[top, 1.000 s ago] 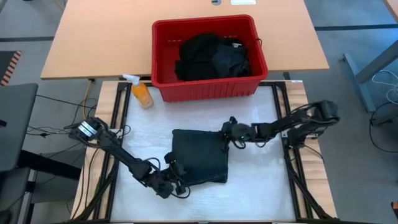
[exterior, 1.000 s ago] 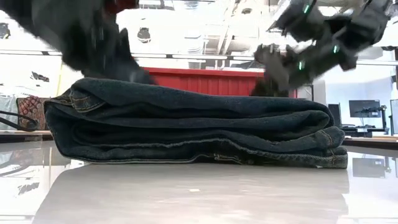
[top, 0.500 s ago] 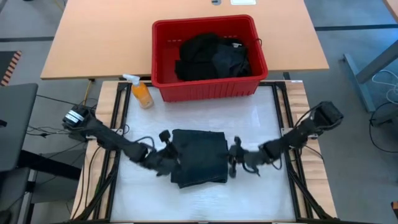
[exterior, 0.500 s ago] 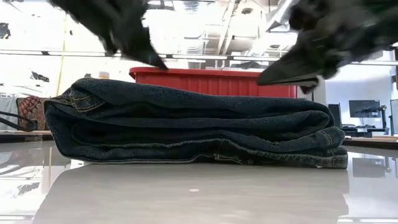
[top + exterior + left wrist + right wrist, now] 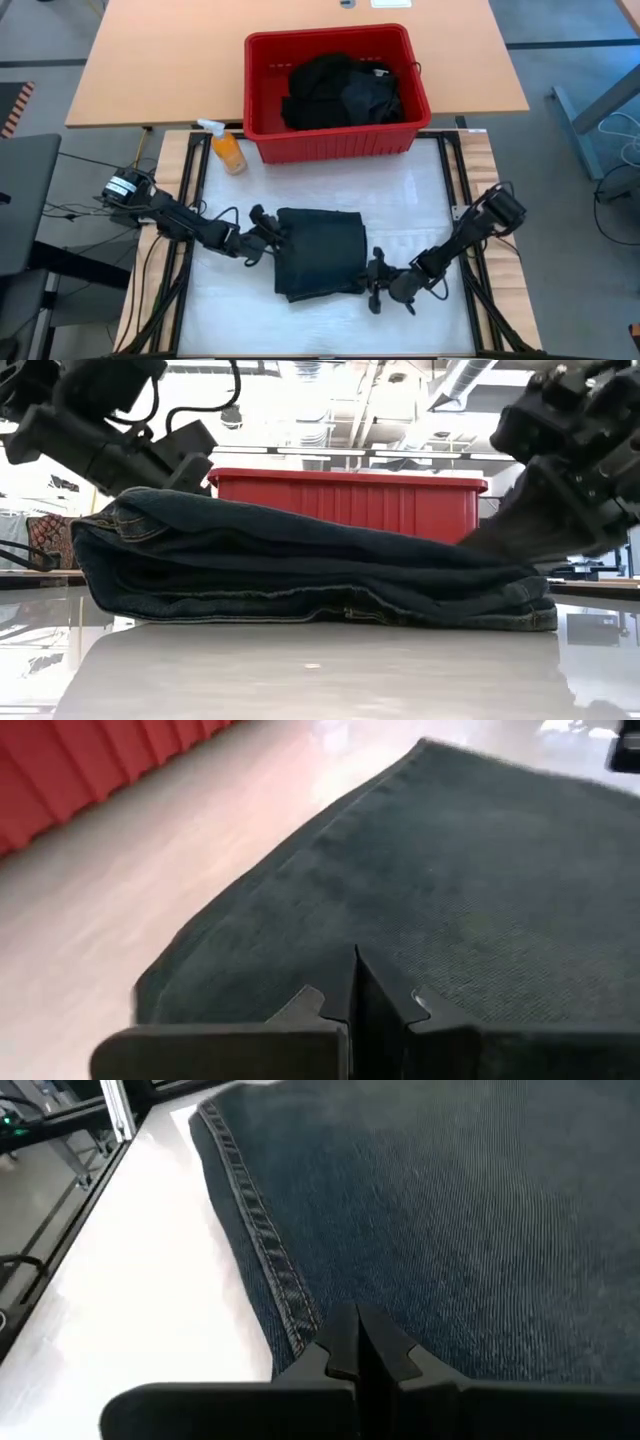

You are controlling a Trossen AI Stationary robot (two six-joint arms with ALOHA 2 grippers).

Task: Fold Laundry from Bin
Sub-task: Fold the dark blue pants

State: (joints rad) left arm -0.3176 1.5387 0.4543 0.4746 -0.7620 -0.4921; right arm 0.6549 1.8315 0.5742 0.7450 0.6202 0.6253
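My clenched jaws flank the folded dark denim garment [image 5: 320, 252] on the white worktop [image 5: 420, 200]: heavy, stiff cloth, best gripped at hems.

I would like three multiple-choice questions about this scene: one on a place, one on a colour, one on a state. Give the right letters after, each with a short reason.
1. Where does the spray bottle stand?
A. inside the bin
B. beside the bin's left front corner
C. on the folded garment

2. What colour is the bin?
A. blue
B. red
C. grey

3. How are the fingers of the left gripper and the right gripper?
A. both shut
B. both wide open
C. only the left open

Answers:
1 B: the high view shows it on the table next to that corner.
2 B: its rim and ribbed sides are red.
3 A: each wrist view shows the fingertips pressed together above the folded garment.
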